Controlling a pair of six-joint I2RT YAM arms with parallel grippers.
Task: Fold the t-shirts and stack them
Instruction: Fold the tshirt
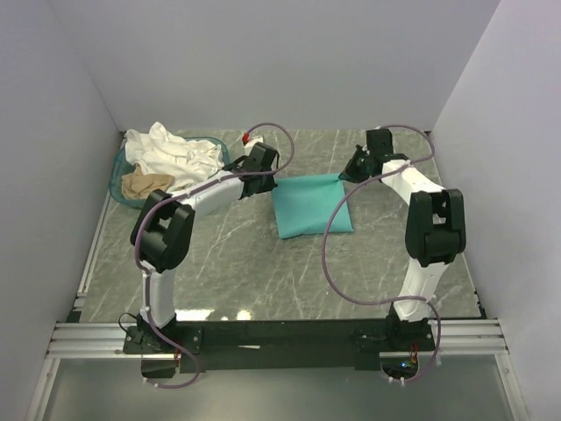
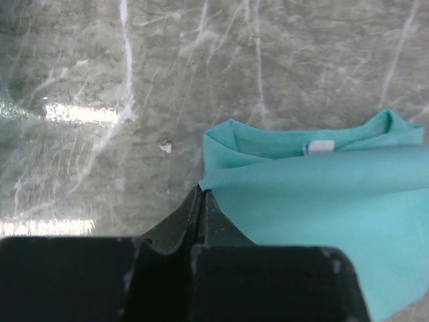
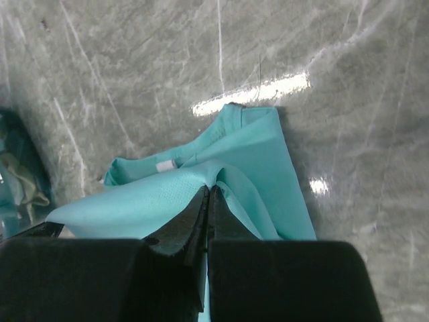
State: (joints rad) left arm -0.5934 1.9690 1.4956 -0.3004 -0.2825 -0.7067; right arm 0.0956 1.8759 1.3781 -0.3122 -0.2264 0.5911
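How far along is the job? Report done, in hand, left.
Done: the teal-green cloth t-shirt lies nearly folded into a compact rectangle on the grey marble table. In hand: left jaws and right jaws are each shut on a far corner of it, bringing the hem up to the collar to finish this fold. Left: the crumpled white t-shirts and beige t-shirt sit unfolded in the oval teal plastic basket; nothing is stacked.

Bright, even light comes from above. White glare streaks lie on the glossy counter in both wrist views. The teal t-shirt throws a soft shadow. The near foreground is blurred.
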